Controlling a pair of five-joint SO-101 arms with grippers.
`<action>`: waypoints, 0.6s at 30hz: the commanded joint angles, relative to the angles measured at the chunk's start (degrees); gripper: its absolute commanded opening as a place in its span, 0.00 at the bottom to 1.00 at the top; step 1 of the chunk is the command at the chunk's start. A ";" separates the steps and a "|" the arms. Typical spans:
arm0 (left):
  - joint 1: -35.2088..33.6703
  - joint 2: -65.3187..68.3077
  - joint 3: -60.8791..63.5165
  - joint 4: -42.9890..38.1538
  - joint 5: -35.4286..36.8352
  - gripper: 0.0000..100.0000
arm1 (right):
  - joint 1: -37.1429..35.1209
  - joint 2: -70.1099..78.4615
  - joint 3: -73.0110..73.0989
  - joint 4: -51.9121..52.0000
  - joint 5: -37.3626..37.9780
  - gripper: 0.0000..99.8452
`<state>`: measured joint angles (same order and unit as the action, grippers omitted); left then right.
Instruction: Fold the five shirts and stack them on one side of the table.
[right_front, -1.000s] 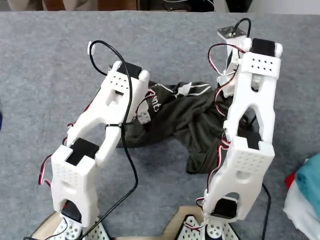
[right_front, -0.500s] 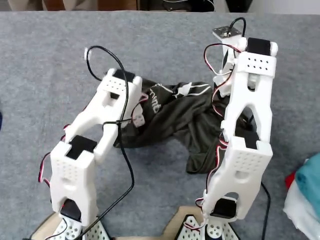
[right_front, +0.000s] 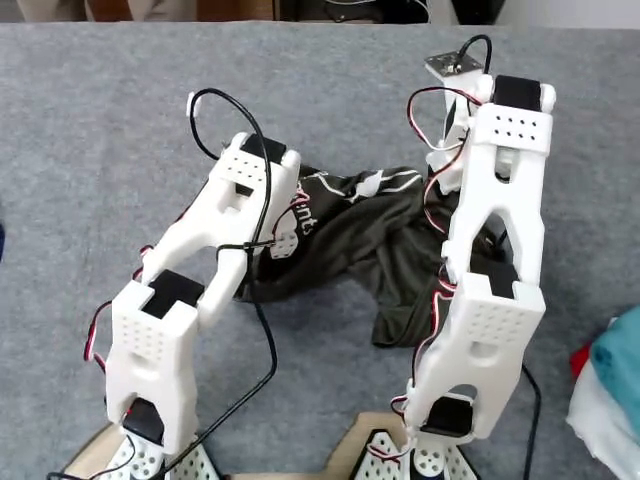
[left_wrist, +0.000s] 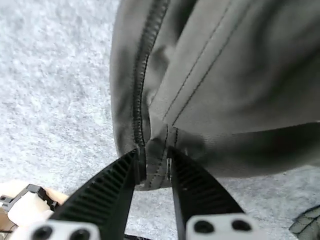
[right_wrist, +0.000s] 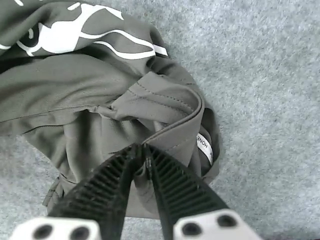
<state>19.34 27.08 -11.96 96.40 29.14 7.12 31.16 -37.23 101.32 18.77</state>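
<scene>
The left pincer (left_wrist: 152, 165) is part open at the hem of the dark shirt (right_front: 370, 230), the right pincer (right_wrist: 142, 155) clamped on a fold by its collar. Once the left grips too, pulling apart evenly should spread it flat on the bench (right_front: 100, 120).

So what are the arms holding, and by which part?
Only the right holds the shirt. The left jaws stand part open over its stitched hem at a seam; the right jaws pinch a fold beside the label.

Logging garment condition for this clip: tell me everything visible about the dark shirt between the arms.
The dark olive shirt lies crumpled on the grey felt-like table between the arms. Soft-looking fabric, stitched seams, white print, white neck label. The left end effector is part open at a seamed hem edge; the right end effector pinches a fold near the collar.
</scene>
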 joint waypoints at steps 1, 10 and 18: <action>0.53 -0.31 -2.81 0.44 -0.53 0.08 | -1.10 -4.26 0.22 -0.26 0.09 0.01; 0.70 -0.22 -1.41 0.62 -1.58 0.09 | -1.10 -4.26 0.22 -0.26 0.09 0.01; 1.32 -0.22 2.99 0.35 -1.67 0.26 | -1.10 -4.26 0.22 -0.44 0.09 0.01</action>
<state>20.66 27.08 -9.14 96.40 27.91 7.12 31.16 -37.23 101.32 18.77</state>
